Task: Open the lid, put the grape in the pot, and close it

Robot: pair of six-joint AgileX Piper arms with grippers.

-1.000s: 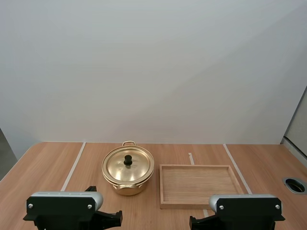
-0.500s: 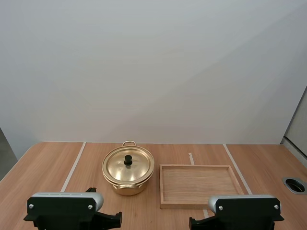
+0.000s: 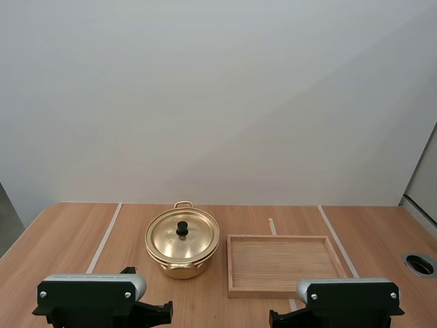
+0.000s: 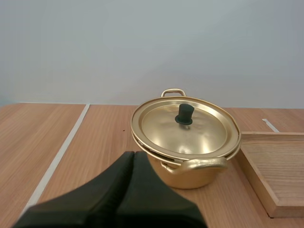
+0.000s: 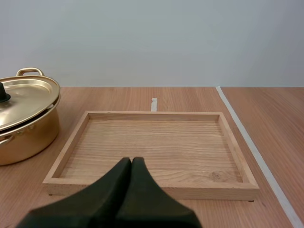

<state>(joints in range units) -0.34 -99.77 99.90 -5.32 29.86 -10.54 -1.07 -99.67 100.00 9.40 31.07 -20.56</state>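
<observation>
Pot (image 3: 183, 266) contents hidden — lid (image 3: 196, 239) sits closed on it. Right wrist view: pot cut off at the frame edge. Left wrist view: tray (image 4: 280, 161) cut off likewise; left fingers (image 4: 99, 194) hide the tabletop (image 4: 47, 142) just before the pot. High view: right arm (image 3: 348, 297) covers tray's near corner.

No readable text or numbers on pot (image 3: 179, 268) or wooden tray (image 3: 280, 263).

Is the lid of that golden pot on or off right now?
On. The lid covers the whole mouth of the pot, its black knob pointing up, and nothing of the inside shows.
</observation>
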